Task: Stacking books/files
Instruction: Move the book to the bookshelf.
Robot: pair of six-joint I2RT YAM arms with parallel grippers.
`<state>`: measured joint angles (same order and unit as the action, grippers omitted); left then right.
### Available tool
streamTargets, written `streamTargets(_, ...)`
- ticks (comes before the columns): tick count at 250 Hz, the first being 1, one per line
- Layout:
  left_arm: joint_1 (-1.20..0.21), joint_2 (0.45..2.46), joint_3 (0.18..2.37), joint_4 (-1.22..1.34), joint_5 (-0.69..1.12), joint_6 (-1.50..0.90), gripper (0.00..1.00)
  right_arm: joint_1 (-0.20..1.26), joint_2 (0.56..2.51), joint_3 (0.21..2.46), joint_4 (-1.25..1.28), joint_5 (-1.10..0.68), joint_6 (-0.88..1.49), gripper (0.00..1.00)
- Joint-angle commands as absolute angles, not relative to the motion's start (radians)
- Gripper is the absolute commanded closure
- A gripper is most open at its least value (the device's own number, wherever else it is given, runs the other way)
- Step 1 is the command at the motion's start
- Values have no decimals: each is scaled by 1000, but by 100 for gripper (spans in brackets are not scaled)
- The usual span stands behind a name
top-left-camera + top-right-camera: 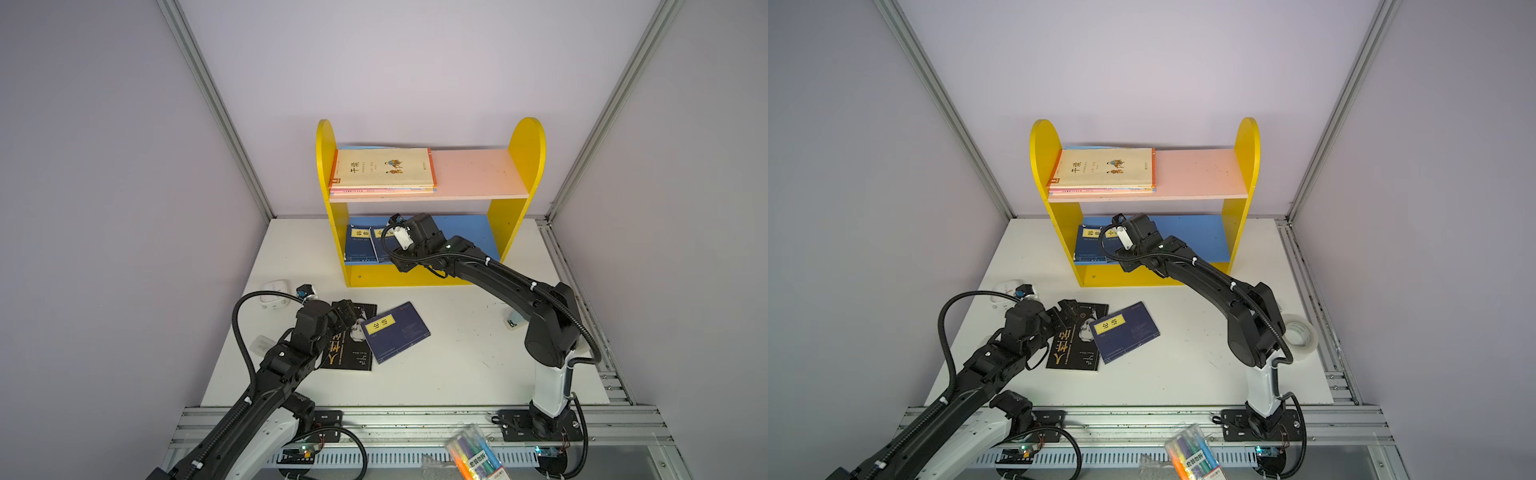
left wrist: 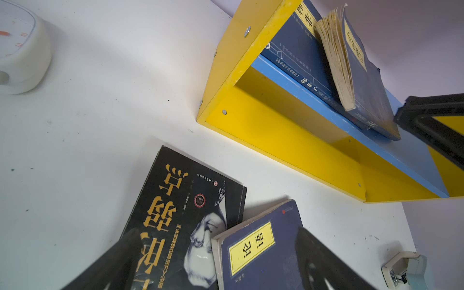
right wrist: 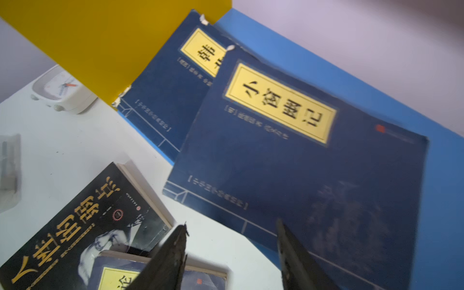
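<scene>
Both top views are looking down from high above the near edge of the table [image 1: 457,374], facing the shelf [image 1: 525,166] at the back and taking in the whole scene. The left wrist camera is sitting low and close over the table, looking past its jaws across the black book [image 2: 175,213] toward the shelf. The right wrist camera is hanging very near the shelf's blue board [image 3: 439,200], looking down on two navy books [image 3: 288,163]. Both wrist views are sharing the black book and the clock [image 2: 22,50].
</scene>
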<state>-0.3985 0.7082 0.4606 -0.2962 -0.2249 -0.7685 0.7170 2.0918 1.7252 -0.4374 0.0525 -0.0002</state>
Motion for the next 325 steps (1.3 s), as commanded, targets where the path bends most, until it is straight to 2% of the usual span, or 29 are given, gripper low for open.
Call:
streamTargets(1, -397, 707, 451, -269, -215, -777, 2, 695, 2066, 1696, -413, 180, 46, 38)
streamTargets(102, -396, 675, 425, -291, -199, -811, 3, 564, 2006, 1551, -312, 71, 153, 36)
streamTargets(184, -396, 667, 419, -300, -203, -833, 3, 529, 1994, 1496, -247, -52, 179, 21)
streamTargets(325, -397, 660, 420, -317, -211, -836, 3, 531, 2005, 1466, -184, -227, 180, 25)
